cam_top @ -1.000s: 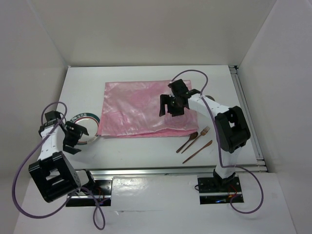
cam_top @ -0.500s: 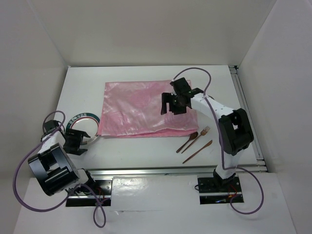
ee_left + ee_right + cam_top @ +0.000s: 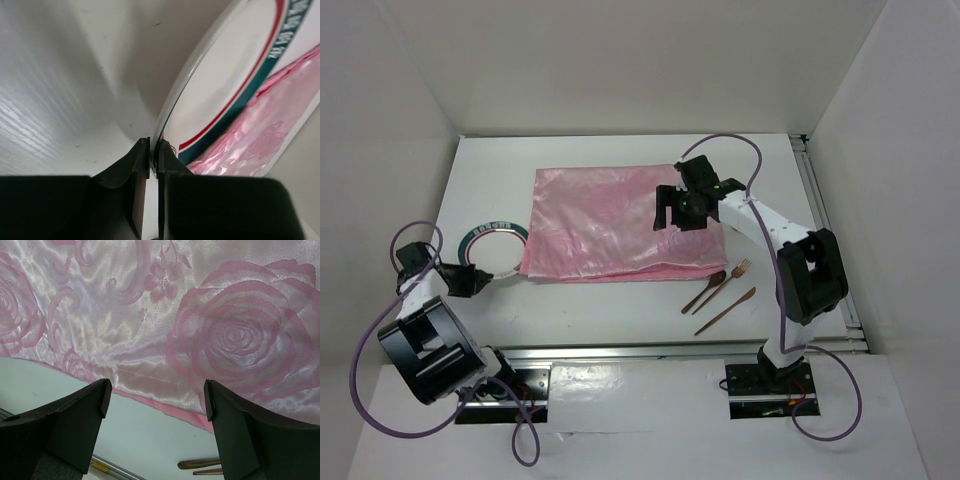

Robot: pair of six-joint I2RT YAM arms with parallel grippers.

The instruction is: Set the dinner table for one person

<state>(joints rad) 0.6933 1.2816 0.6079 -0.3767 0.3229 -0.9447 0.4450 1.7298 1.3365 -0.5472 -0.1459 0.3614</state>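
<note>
While the left arm folds low and tight at the table's near left corner, its wrist turns rightward so the left gripper (image 3: 470,280) meets the near rim of the plate (image 3: 495,229). Seen from the left wrist, the left gripper (image 3: 153,150) has both fingers (image 3: 136,165) clamped on that thin rim of the plate (image 3: 220,80), with a shadow under the rim. The right arm stretches from its base out and leftward, elbow high, with the right gripper (image 3: 676,213) hanging over the right part of the pink cloth (image 3: 600,220). From its own wrist the right gripper (image 3: 157,392) stands wide apart, holding nothing, above the near hem of the pink cloth (image 3: 150,315). The dinner table (image 3: 620,315) lies under everything, filling the booth floor, with metal rails along its near and right edges.

From above, the plate's white centre fades into the tabletop, so only its green-and-red band reads clearly, and I cannot tell whether it touches the cloth. The left wrist view cuts off most of the plate. The brown wooden utensils (image 3: 720,290) lie in front of the cloth's near right corner; only their tips (image 3: 200,463) show in the right wrist view
</note>
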